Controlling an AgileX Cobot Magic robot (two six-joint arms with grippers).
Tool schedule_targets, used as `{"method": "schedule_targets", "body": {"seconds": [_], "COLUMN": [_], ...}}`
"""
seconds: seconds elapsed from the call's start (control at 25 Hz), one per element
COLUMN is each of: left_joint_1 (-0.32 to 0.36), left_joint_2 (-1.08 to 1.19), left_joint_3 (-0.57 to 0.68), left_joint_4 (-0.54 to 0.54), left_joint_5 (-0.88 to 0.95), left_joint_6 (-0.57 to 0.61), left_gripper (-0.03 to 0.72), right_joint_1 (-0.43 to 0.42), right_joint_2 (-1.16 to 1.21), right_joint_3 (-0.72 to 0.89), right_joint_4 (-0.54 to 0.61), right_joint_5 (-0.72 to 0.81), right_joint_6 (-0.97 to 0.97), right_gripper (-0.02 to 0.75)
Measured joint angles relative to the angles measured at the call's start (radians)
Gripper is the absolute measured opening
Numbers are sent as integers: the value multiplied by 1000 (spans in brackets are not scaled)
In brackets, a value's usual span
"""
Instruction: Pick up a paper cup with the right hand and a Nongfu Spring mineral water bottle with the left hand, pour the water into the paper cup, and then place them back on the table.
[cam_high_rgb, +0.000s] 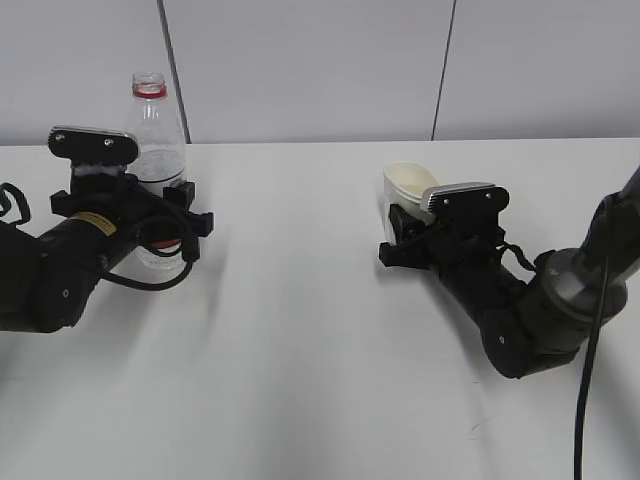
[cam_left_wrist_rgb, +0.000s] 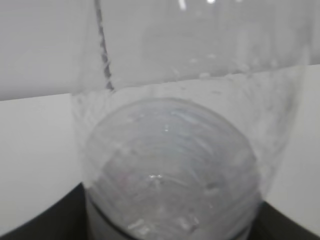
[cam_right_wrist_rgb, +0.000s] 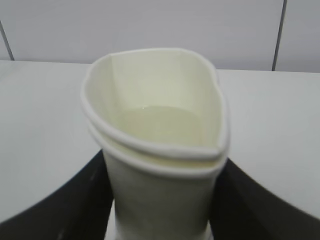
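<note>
Exterior view: left hand (cam_high_rgb: 178, 222) clamps the Nongfu Spring mineral water bottle (cam_high_rgb: 157, 140), upright, capless, red neck ring, near the table's (cam_high_rgb: 300, 330) far left edge. Right hand (cam_high_rgb: 400, 237) grips the paper cup (cam_high_rgb: 408, 186).

Left wrist view: bottle wall clear, droplets inside.

Right wrist view: cup rim squeezed to a teardrop; water (cam_right_wrist_rgb: 160, 125) inside.
</note>
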Motion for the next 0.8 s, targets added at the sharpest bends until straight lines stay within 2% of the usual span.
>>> {"method": "schedule_targets", "body": {"seconds": [0.16,0.4,0.8], "left_joint_1": [0,0,0], "left_joint_2": [0,0,0], "left_joint_3": [0,0,0], "left_joint_4": [0,0,1], "left_joint_5": [0,0,0], "left_joint_6": [0,0,0], "left_gripper": [394,394,394], "right_joint_1": [0,0,2], "right_joint_2": [2,5,-19], "right_joint_3": [0,0,42], "right_joint_4": [0,0,2], "right_joint_5": [-4,10,14], "right_joint_6": [0,0,0], "right_gripper": [407,508,524]}}
